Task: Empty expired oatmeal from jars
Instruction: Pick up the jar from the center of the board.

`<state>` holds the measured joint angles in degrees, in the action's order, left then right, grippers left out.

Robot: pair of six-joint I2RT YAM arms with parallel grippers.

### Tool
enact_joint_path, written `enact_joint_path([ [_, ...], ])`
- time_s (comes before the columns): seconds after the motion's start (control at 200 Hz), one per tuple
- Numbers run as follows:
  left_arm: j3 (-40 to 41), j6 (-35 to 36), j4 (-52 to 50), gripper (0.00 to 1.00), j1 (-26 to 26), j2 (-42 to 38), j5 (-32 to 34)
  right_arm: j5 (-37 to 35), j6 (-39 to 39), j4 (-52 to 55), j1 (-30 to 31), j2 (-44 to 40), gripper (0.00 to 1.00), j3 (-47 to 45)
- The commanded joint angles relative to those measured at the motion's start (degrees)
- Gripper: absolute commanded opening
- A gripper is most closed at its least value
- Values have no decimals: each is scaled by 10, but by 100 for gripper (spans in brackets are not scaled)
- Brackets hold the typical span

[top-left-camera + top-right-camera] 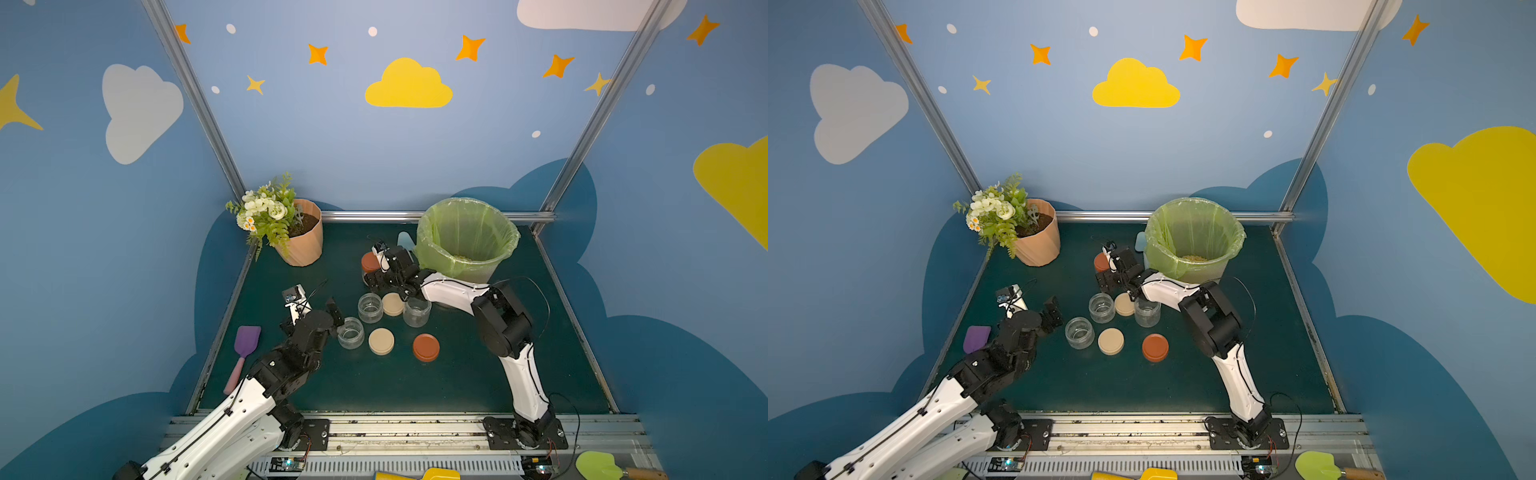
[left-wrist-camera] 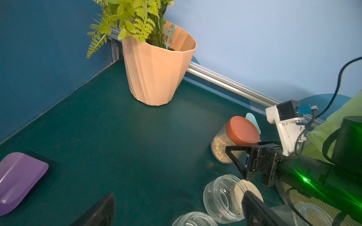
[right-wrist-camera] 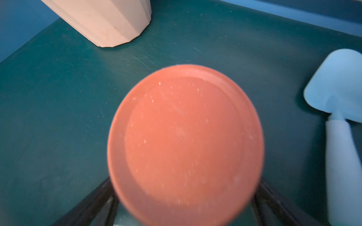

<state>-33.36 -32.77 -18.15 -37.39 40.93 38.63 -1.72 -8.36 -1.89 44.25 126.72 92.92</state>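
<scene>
1 jar (image 2: 219, 137) still needs emptying. It stands at the far centre of the table (image 1: 415, 382), just left of the green-lined bin (image 1: 505, 257), with its red lid (image 3: 186, 144) on and pale oatmeal (image 2: 217, 148) filling roughly its lower half. The 3 other jars (image 1: 370, 307) (image 1: 417, 311) (image 1: 350, 332) sit empty and uncapped nearer the middle, with their 3 loose lids (image 1: 381, 340) (image 1: 392, 304) (image 1: 426, 347) among them. A little oatmeal lies in the bottom of the bin.

The right gripper (image 1: 371, 277) straddles the capped jar below the lid, with 1 finger on each side of the glass. The lid hides the pads, so I cannot tell whether they press the glass or merely flank it. The left gripper (image 1: 336, 315) hangs spread wide with nothing in it, just left of the nearest empty jar.

The jar should be rigid, smooth glass: slippery under hard pads, breakable if knocked or dropped, and fairly light with this fill. The best hold is probably low on the straight wall, clear of the threads. That would leave the lid free for the other hand to unscrew. The flakes are loose and should pour freely once the jar is tipped over the bin
</scene>
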Motion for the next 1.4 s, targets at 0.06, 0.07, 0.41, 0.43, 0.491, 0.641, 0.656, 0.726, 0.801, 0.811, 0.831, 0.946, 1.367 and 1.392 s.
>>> enact_joint_path([
  [0.06, 7, 21, 21, 100, 2, 7, 18, 20, 7, 9, -9, 26, 97, 50],
  [0.07, 7, 21, 22, 100, 1, 7, 19, 20, 6, 8, -9, 27, 97, 51],
  [0.41, 6, 30, 40, 100, 2, 27, 29, 36, 24, 14, -17, 81, 97, 107],
  [0.43, 6, 30, 42, 100, 2, 28, 29, 37, 24, 13, -17, 83, 97, 109],
  [0.491, 5, 33, 45, 100, 3, 31, 30, 33, 25, 7, -17, 85, 97, 110],
  [0.641, 2, 35, 49, 100, 3, 40, 29, 40, 22, 8, -20, 92, 97, 122],
  [0.656, 2, 35, 49, 100, 2, 40, 29, 41, 21, 10, -21, 93, 97, 124],
  [0.726, 1, 36, 51, 100, 3, 45, 29, 45, 20, 11, -21, 95, 96, 127],
  [0.801, 1, 38, 52, 100, 3, 48, 27, 48, 20, 9, -22, 97, 95, 129],
  [0.811, 1, 38, 51, 100, 3, 49, 27, 49, 20, 9, -22, 98, 95, 130],
  [0.831, 0, 39, 51, 100, 3, 49, 27, 50, 20, 11, -22, 100, 94, 132],
  [0.946, -2, 36, 44, 100, 3, 46, 32, 65, 18, 29, -25, 108, 83, 152],
  [1.367, 14, 130, 104, 100, 3, 35, -12, 117, 10, 34, -24, 26, 48, 100],
  [1.392, 14, 139, 107, 100, 2, 36, -16, 123, 8, 41, -25, 15, 47, 101],
])
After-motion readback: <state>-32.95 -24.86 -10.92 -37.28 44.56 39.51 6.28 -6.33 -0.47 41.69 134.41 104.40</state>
